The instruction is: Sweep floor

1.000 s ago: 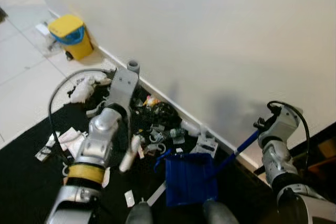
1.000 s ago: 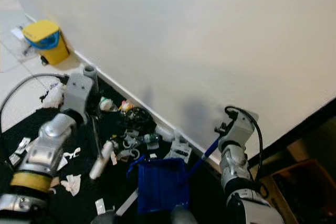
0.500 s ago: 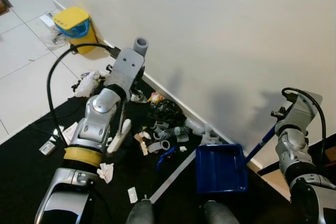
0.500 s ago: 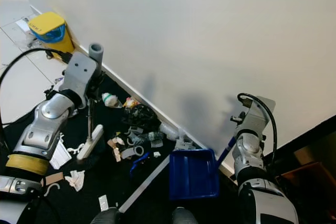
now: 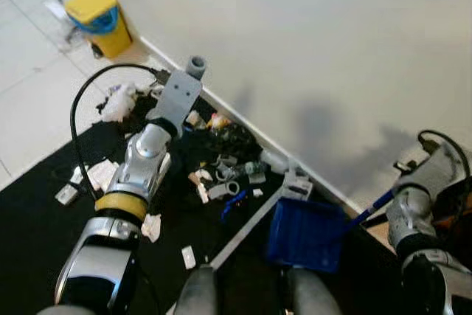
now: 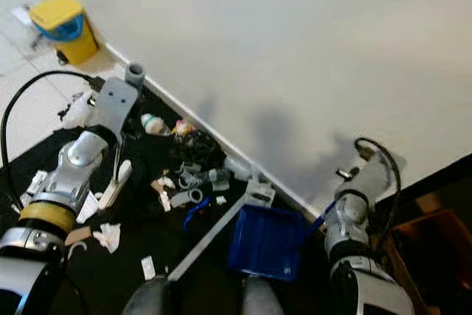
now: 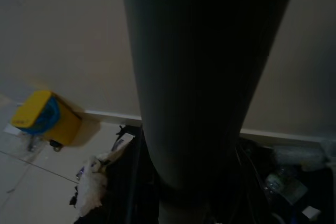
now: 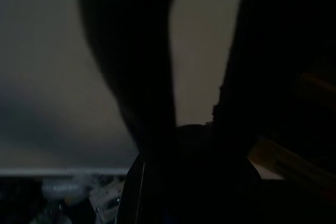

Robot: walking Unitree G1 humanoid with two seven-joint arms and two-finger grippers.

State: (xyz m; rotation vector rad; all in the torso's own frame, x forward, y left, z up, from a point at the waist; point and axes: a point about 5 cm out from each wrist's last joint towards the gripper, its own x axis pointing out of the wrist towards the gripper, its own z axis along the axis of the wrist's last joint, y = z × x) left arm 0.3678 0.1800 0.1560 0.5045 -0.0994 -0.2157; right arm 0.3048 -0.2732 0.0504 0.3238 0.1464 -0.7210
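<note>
Gripping broom, left gripper; right gripper grasps dustpan beside wall.

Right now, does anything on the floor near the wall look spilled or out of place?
Yes. A pile of litter, including crumpled paper, plastic bits and a small bottle, is strewn over the black mat along the baseboard. More white scraps lie apart near the left arm. The blue dustpan sits beside the pile, looking empty.

Head stereo pair looks down at floor litter; wrist cameras face wall
</note>
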